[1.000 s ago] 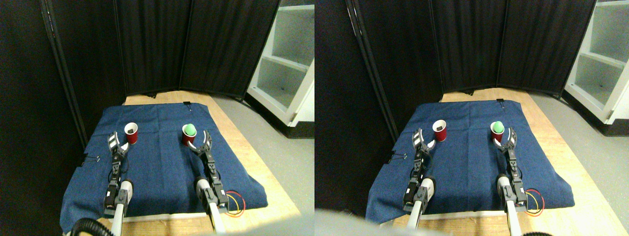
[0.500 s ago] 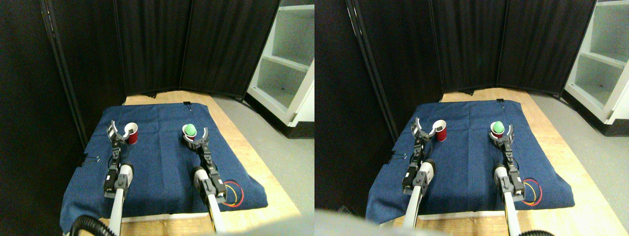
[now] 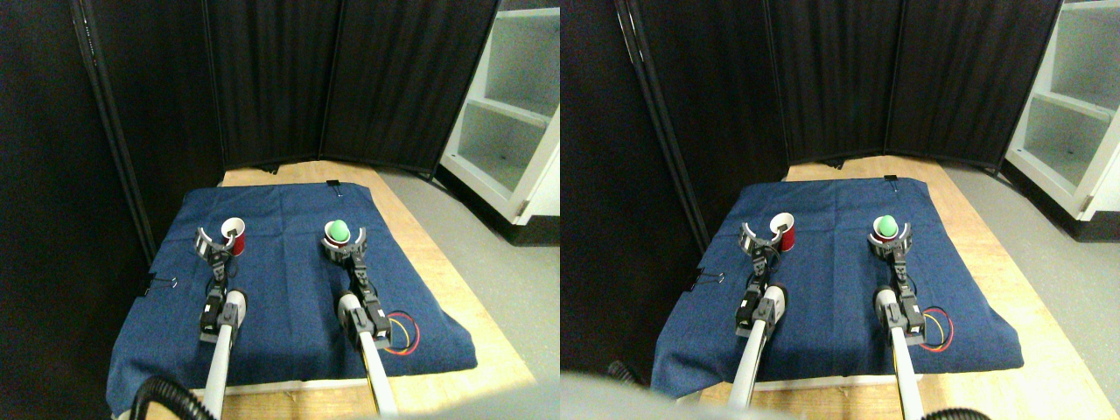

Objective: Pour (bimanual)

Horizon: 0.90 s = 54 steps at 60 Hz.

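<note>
Curved open tools (image 3: 216,241) (image 3: 342,244) cradle, perhaps touching, two red cups (image 3: 233,234) (image 3: 337,237) on blue cloth (image 3: 280,289).

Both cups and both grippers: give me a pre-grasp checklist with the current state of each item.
1. Left red cup upright on the blue cloth: ok.
2. Right red cup upright, green ball sitting in its mouth: ok.
3. Left gripper at its cup, jaws spread: ok, though the cup sits toward its right jaw, not centred.
4. Right gripper jaws spread on either side of its cup: ok.
5. Jaws touching either cup: cannot tell.
6. Cloth between the cups free of other things: ok.
</note>
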Each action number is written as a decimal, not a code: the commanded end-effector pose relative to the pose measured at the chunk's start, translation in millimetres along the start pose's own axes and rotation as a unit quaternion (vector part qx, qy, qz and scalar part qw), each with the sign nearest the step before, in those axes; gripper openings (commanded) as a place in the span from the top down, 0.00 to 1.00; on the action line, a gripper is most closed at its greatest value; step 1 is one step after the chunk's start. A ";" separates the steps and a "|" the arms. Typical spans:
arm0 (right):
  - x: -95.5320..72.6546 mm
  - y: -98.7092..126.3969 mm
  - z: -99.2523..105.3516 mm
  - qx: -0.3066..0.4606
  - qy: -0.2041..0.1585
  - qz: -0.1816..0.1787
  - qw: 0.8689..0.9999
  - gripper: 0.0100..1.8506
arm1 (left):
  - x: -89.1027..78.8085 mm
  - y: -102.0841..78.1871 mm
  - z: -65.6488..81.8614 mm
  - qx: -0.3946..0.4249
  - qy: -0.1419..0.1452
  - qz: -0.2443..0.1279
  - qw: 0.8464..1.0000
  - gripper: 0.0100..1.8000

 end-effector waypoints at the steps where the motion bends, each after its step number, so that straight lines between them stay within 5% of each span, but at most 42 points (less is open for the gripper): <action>1: 1.2 3.4 -2.9 0.008 -0.005 0.019 1.000 0.53 | -6.7 -6.4 -3.3 -0.029 0.012 -0.017 0.999 0.59; 13: 5.1 0.2 -10.5 0.043 -0.001 0.011 0.999 0.54 | -8.6 -1.6 -12.7 -0.047 0.021 -0.008 0.999 0.59; 34: 17.7 -14.2 -8.3 0.091 -0.009 -0.013 0.996 0.54 | 13.6 11.2 -19.7 -0.103 0.017 0.004 0.995 0.65; 54: 10.4 -8.1 -10.6 0.081 0.000 -0.008 0.997 0.56 | -1.7 8.0 -33.9 -0.136 0.041 0.033 0.989 0.58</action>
